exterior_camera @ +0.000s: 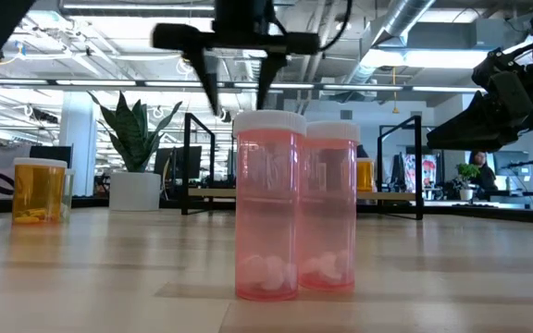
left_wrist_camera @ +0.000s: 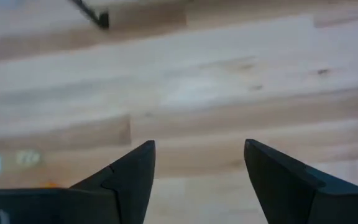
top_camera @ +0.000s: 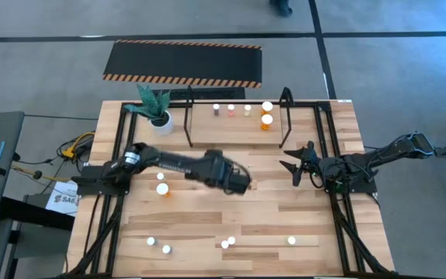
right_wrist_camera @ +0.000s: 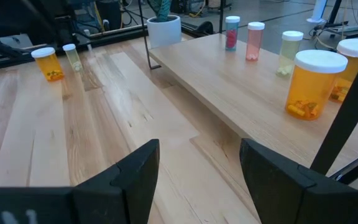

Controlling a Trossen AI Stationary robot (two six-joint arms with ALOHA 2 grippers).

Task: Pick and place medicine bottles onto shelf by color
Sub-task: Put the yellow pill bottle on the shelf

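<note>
We judge the pink bottles light, rigid and slick, best gripped mid-body below the cap; left claw and right claw both stand open, empty.

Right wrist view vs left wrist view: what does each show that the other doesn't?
Only the right wrist view shows the shelf with five bottles on it: a blue one, a pink one, a pale green one and two orange ones, the nearer large. It also shows the plant pot.

Only the left wrist view shows the left claw, open over bare tabletop.

Both show wood tabletop and an empty open claw; the right claw faces the shelf.
</note>
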